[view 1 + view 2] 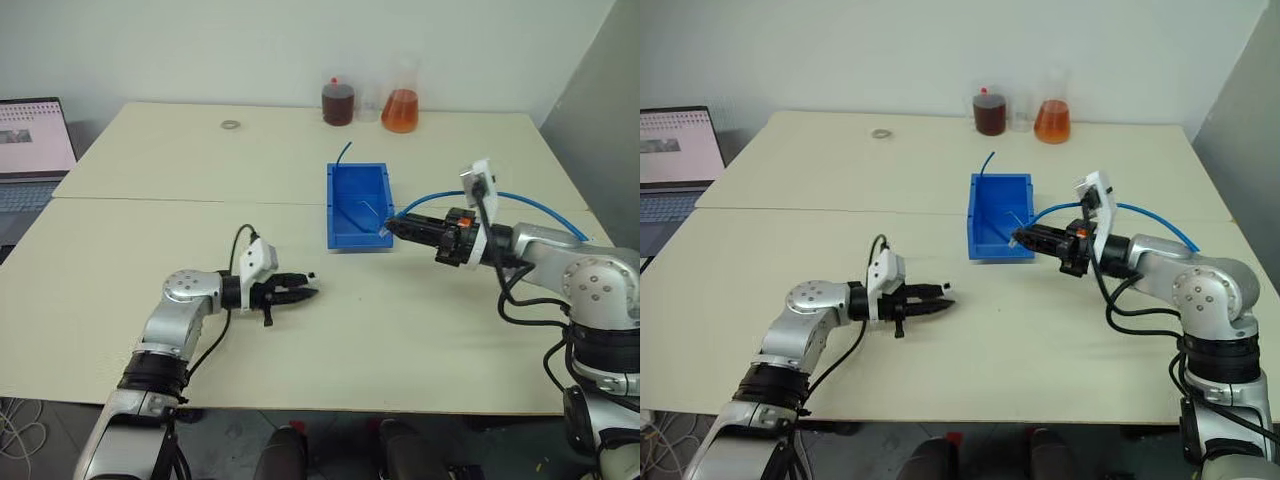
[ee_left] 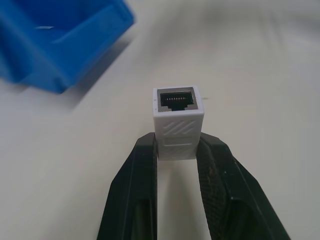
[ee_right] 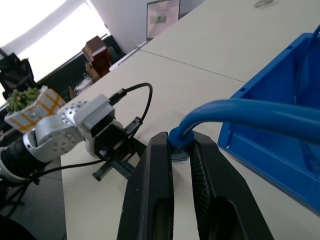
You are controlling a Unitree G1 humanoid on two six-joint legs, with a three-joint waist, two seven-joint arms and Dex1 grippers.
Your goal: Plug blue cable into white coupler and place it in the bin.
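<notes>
The bin sits mid-table between the left gripper, nearer the front and holding the white coupler, and the right gripper beside its corner, holding the blue cable; flasks stand behind.

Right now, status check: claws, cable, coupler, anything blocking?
Left claw shut on white coupler, socket facing out. Right claw shut on blue cable at its plug end, beside the bin. Not yet mated; gap between them clear.
</notes>
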